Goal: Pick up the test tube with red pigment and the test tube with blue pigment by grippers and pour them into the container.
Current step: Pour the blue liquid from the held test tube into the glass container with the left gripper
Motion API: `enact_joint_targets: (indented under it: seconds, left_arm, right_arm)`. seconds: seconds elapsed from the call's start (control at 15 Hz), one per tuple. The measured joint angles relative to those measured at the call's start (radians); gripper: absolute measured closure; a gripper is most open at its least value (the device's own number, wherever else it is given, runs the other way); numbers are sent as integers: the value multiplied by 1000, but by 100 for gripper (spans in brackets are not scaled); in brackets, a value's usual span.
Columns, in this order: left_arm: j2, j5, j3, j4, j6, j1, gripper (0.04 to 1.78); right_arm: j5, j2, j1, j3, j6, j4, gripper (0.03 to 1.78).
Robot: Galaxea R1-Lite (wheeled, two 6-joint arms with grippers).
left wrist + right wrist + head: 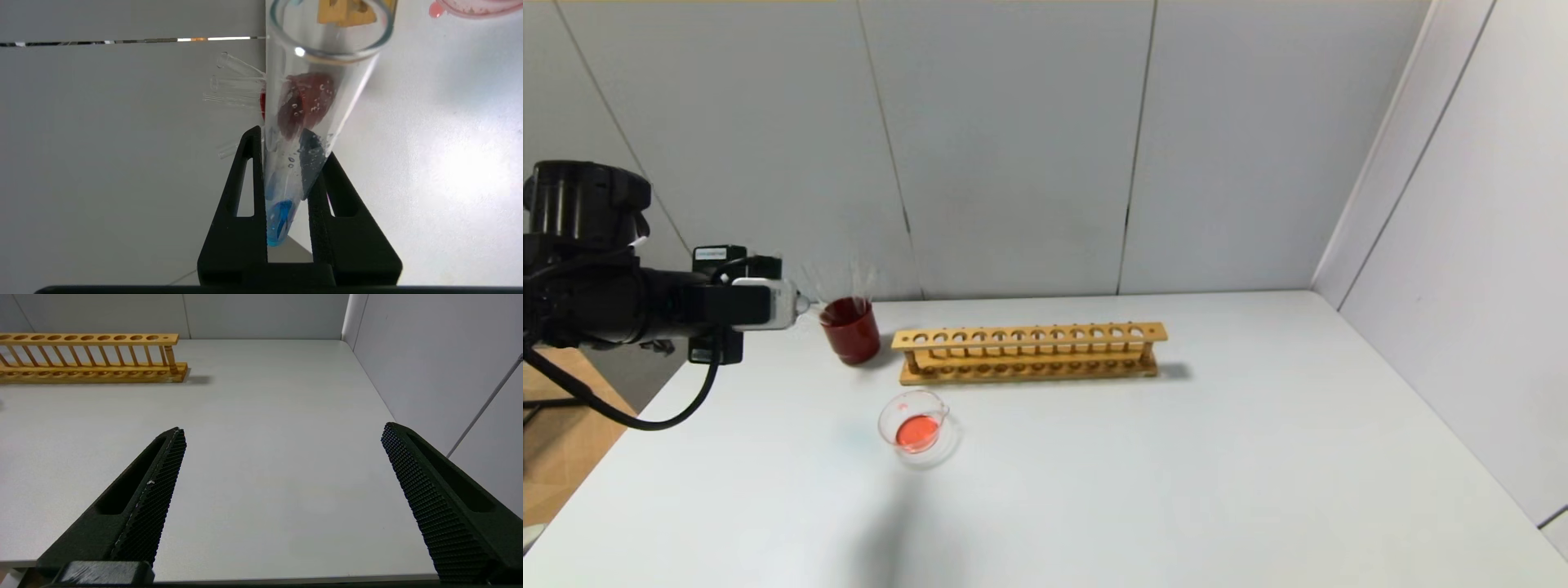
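Holding blue liquid, the test tube with blue pigment point(282, 220); container point(915, 429) seemingly red-filled.

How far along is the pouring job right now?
Red looks done: the container holds orange-red liquid. In hand: the left pincer is shut on the test tube with blue pigment near the red cup, away from the container. Left: pour the blue. The right pincer is open, idle.
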Motion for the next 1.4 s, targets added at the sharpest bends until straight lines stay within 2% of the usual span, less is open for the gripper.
enact_joint_targets:
  seconds: [0.53, 0.93, 1.13, 1.4]
  left_arm:
    - [68, 4, 15, -7, 17, -58, 149]
    - [143, 6, 21, -134, 44, -75, 149]
    - [158, 47, 23, -136, 127, -75, 149]
    - [195, 70, 23, -141, 144, -88, 149]
  right_arm:
    - [0, 0, 0, 0, 0, 0, 6]
    - [0, 0, 0, 0, 0, 0, 6]
    - [0, 0, 0, 0, 0, 0, 6]
    - [0, 0, 0, 0, 0, 0, 6]
